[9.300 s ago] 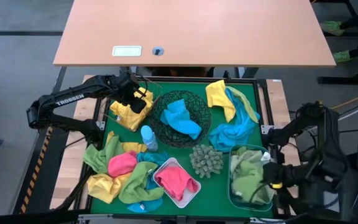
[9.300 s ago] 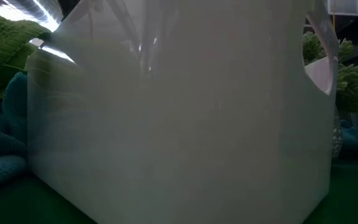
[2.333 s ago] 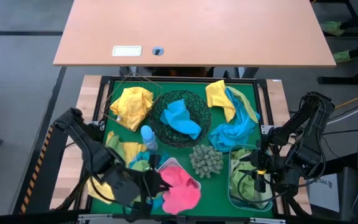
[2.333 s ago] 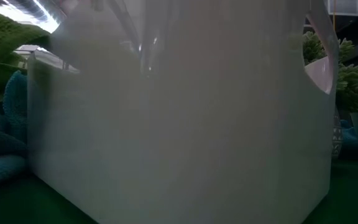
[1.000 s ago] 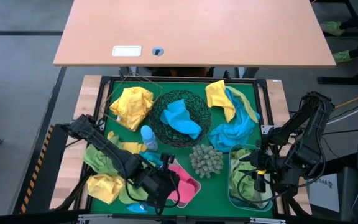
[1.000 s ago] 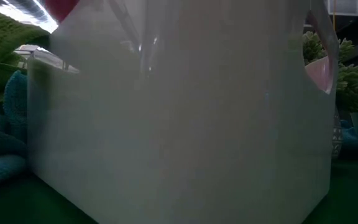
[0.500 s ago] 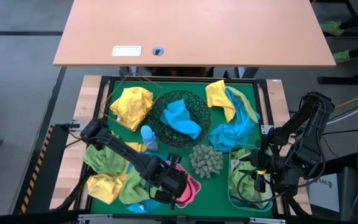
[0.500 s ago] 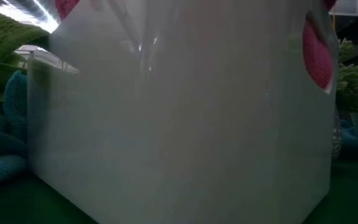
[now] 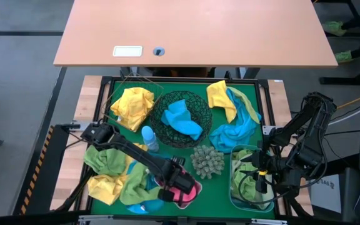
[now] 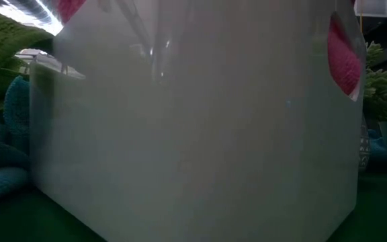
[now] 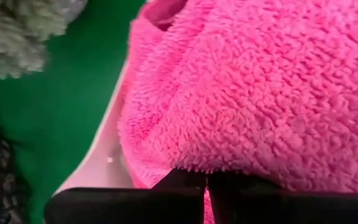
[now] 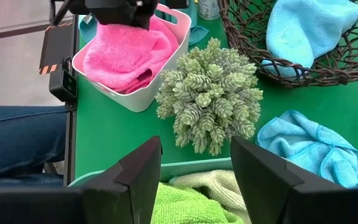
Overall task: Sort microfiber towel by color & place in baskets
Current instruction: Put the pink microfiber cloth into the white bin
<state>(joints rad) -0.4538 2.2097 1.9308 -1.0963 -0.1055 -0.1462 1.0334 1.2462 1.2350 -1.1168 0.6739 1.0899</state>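
- High view: white tub (image 9: 195,189) sits at six o'clock on the worktop (image 9: 217,134), holding pink towel (image 9: 183,195).
- Left hand (image 9: 179,186) stays clenched on it; lifting may drag it out.
- Right hand (image 9: 259,177) waits released, four o'clock.

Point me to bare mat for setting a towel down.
Free: green strip between white tub and spiky ball, and a patch between yellow towel and black mesh bowl. Crowded: front-left towel pile, where the left gripper works.

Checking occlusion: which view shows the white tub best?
Right wrist view: the white tub shows rim, wall and pink towel inside. High view has the left gripper over it; low view only its wall; left wrist only a rim sliver.
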